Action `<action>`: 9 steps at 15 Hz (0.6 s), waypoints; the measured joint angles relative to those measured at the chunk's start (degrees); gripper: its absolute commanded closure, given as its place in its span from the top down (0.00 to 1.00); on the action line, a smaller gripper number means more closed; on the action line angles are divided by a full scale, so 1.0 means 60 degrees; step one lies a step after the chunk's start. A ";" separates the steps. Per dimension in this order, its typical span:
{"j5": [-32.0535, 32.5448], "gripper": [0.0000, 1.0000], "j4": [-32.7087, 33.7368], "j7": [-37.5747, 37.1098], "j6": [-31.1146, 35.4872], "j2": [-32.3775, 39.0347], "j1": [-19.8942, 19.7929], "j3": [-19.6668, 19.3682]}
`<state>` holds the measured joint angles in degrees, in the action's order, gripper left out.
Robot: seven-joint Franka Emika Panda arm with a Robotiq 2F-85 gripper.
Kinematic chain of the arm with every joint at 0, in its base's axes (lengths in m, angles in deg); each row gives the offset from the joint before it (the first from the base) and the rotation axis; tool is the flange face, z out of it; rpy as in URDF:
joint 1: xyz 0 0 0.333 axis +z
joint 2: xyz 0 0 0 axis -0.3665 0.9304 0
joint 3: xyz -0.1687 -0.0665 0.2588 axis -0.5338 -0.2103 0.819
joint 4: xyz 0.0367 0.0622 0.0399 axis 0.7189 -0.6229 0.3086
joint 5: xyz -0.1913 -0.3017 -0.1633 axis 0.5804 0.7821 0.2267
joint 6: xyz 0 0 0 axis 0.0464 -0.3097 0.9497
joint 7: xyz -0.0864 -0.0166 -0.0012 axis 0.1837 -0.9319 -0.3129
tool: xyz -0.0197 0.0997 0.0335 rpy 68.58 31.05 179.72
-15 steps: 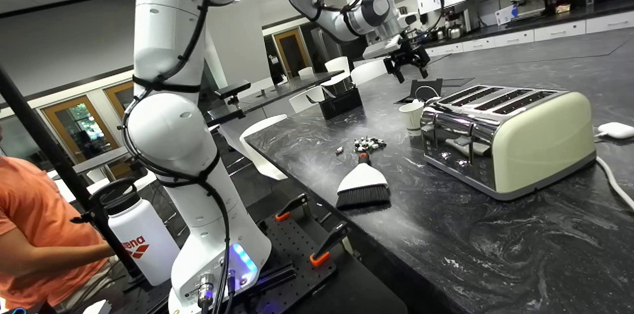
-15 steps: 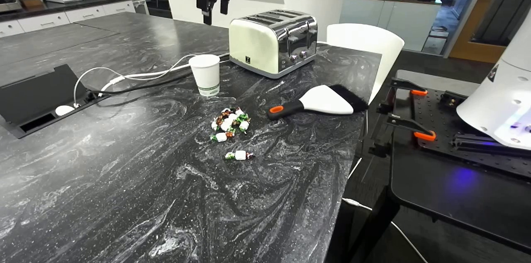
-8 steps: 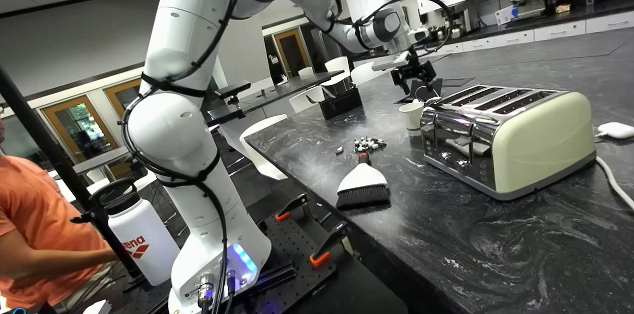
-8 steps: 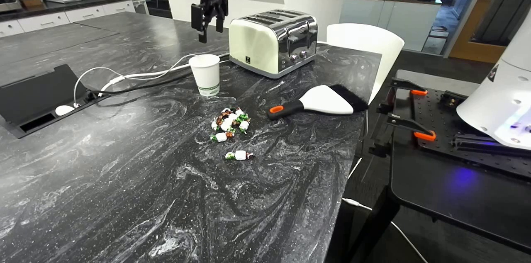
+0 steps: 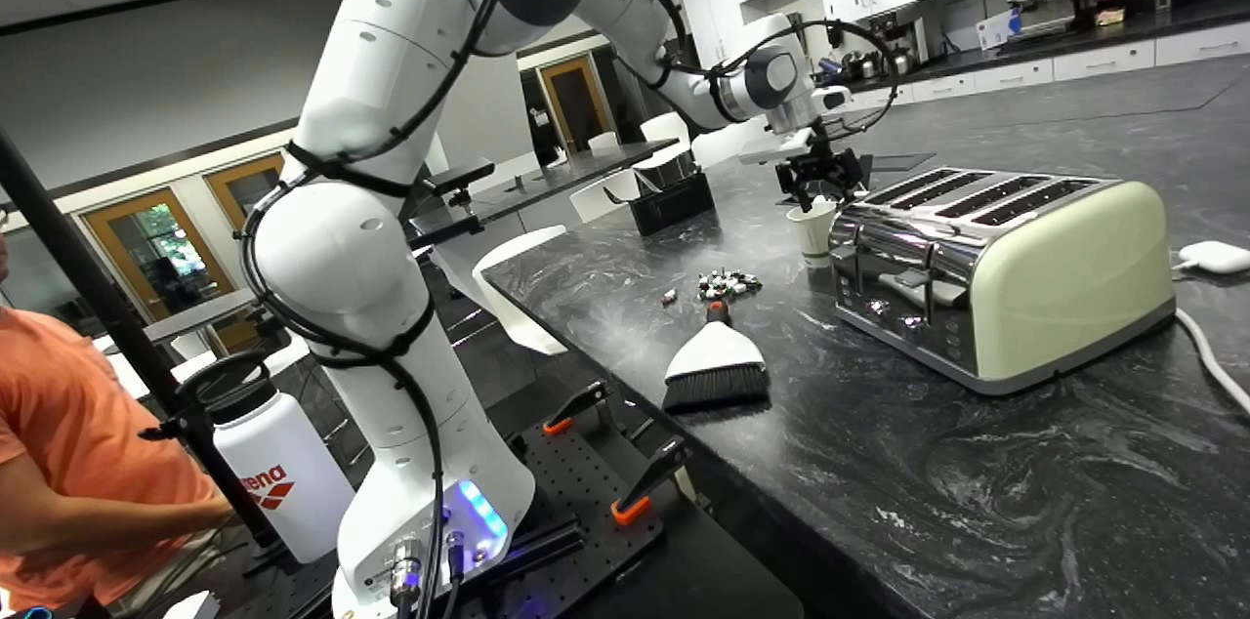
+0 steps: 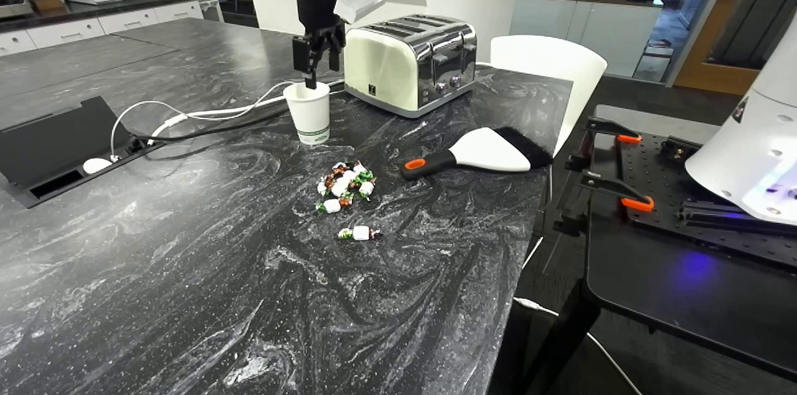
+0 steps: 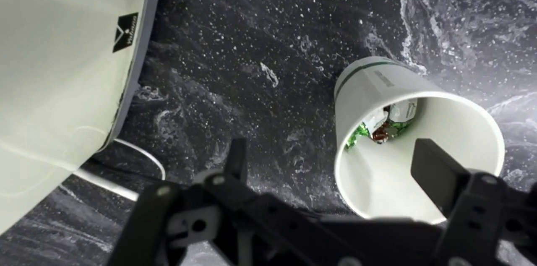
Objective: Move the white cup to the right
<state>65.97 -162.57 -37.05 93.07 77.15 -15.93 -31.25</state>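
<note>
Clearly, the one dark marbled tabletop (image 6: 187,295) is largest, running past the edges of both exterior views. One robot arm (image 5: 356,248) follows, cut off by the top edge in both. One person (image 5: 93,443) in an orange shirt, at eight o'clock in an exterior view, is partly cropped. One cream four-slot toaster (image 6: 405,65) stands at twelve o'clock in an exterior view; the wrist view crops it at nine o'clock. One white-and-black brush (image 6: 485,152) lies toward the toaster's five o'clock.

One pair of jaws is spread wide, gripping nothing: in the wrist view one jaw overlaps the mouth of the single white cup (image 7: 398,152), the other sits outside its nine o'clock side. Whether the first dips below the rim, I cannot tell. The cup stands upright on the tabletop; in an exterior view its green band (image 6: 314,134) shows, toaster at two o'clock, brush at three.

Smallest, one wrapped candy (image 6: 360,233) lies alone at the cup's five o'clock, past a heap of candies (image 6: 342,185) too jumbled to count; at least two candies (image 7: 403,110), partly hidden, sit inside the cup.
</note>
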 measured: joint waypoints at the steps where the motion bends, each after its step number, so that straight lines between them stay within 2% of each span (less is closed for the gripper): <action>1: 0.0000 0.74 0.0022 0.0000 -0.0009 0.0068 0.0020 -0.0033; 9: -0.0004 0.12 0.0070 0.0000 -0.0012 0.0280 0.0038 -0.0115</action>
<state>65.95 -162.15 -37.05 93.01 78.83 -15.71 -31.94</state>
